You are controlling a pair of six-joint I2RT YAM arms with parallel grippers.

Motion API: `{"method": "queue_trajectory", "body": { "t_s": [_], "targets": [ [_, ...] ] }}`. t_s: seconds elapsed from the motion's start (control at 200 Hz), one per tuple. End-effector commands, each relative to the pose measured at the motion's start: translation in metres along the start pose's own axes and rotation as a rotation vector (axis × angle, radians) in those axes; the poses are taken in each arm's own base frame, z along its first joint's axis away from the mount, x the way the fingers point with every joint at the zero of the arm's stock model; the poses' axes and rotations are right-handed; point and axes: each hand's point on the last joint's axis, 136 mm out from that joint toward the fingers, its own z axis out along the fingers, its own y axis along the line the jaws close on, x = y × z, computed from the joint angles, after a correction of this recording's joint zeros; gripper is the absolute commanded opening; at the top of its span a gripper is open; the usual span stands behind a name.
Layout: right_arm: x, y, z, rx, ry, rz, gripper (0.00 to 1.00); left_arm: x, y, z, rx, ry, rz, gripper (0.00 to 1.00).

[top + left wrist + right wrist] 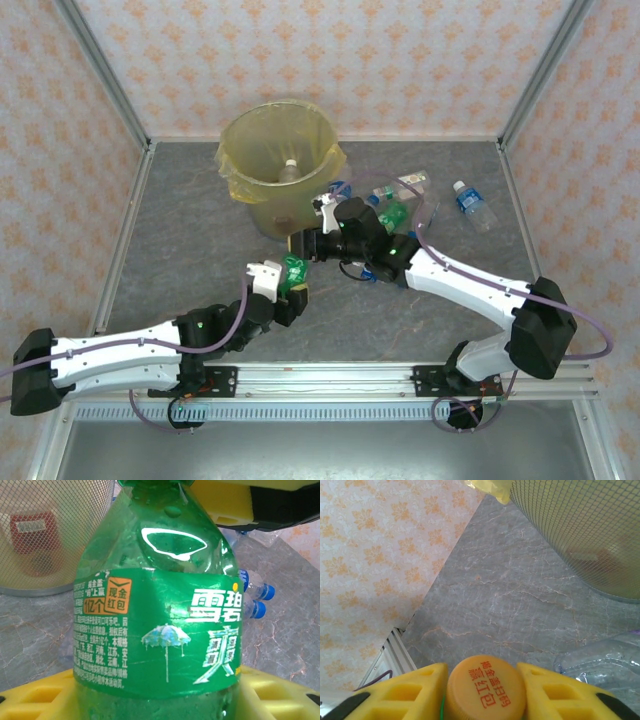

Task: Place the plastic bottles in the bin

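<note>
Overhead, two arms meet at the centre of a grey desk. The left tool is clamped around the body of a green bottle. The right tool has its yellow pads pressed against both sides of an orange cap, seemingly this bottle's own. The bottle is just at 6 o'clock of the bin, which stands at the desk's 12 o'clock.

Likely risks: with both tools on one bottle, opposed pulls could twist or crumple it. A hold on the smooth round cap alone may slip once the left tool lets go, dropping the bottle short of the bin. The right arm may also nudge the bin or sweep the loose bottles at 2 o'clock.

The green bottle's base is cut off in the left wrist view. The right arm covers part of the loose cluster, so no count is possible. The bin's contents are blurred by its yellow liner.
</note>
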Motion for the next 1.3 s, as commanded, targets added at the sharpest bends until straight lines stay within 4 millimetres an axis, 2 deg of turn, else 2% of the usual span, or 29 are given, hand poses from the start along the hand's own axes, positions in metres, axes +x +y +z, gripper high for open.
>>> {"method": "queue_trajectory", "body": {
  "t_s": [0.0, 0.175, 0.24, 0.275, 0.35, 0.581, 0.696, 0.821, 0.936, 1.111, 1.201, 1.291],
  "targets": [
    [-0.009, 0.015, -0.005, -0.051, -0.029, -0.013, 0.35, -0.009, -0.002, -0.001, -0.011, -0.034, 0.002, 0.6],
    [-0.023, 0.021, -0.019, -0.047, -0.085, -0.025, 0.31, -0.018, -0.002, -0.004, -0.013, -0.058, -0.02, 0.68],
    [-0.03, 0.023, -0.026, -0.035, -0.111, -0.033, 0.31, -0.023, 0.0, -0.007, -0.02, -0.076, -0.038, 0.77],
    [-0.034, 0.023, -0.029, -0.024, -0.124, -0.04, 0.31, -0.027, 0.001, -0.009, -0.019, -0.085, -0.049, 0.88],
    [-0.047, 0.021, -0.039, 0.016, -0.165, -0.043, 0.31, -0.037, 0.003, -0.016, -0.023, -0.115, -0.084, 0.99],
    [-0.093, 0.022, -0.079, 0.079, -0.309, -0.056, 0.31, -0.067, 0.018, -0.042, -0.024, -0.219, -0.228, 0.99],
    [-0.118, 0.025, -0.099, 0.111, -0.382, -0.078, 0.31, -0.076, 0.028, -0.053, -0.036, -0.257, -0.273, 0.99],
    [-0.15, 0.029, -0.122, 0.168, -0.485, -0.106, 0.31, -0.078, 0.041, -0.061, -0.073, -0.283, -0.306, 0.99],
    [-0.183, 0.036, -0.143, 0.22, -0.599, -0.119, 0.31, -0.077, 0.045, -0.064, -0.077, -0.29, -0.329, 0.99],
    [-0.221, 0.041, -0.166, 0.285, -0.766, -0.119, 0.29, -0.071, 0.05, -0.064, -0.085, -0.282, -0.349, 0.99],
    [-0.239, 0.042, -0.171, 0.322, -0.836, -0.133, 0.29, -0.069, 0.051, -0.064, -0.085, -0.274, -0.349, 0.99],
    [-0.255, 0.039, -0.164, 0.377, -0.864, -0.164, 0.29, -0.069, 0.055, -0.066, -0.105, -0.272, -0.354, 0.99]
  ]
}}
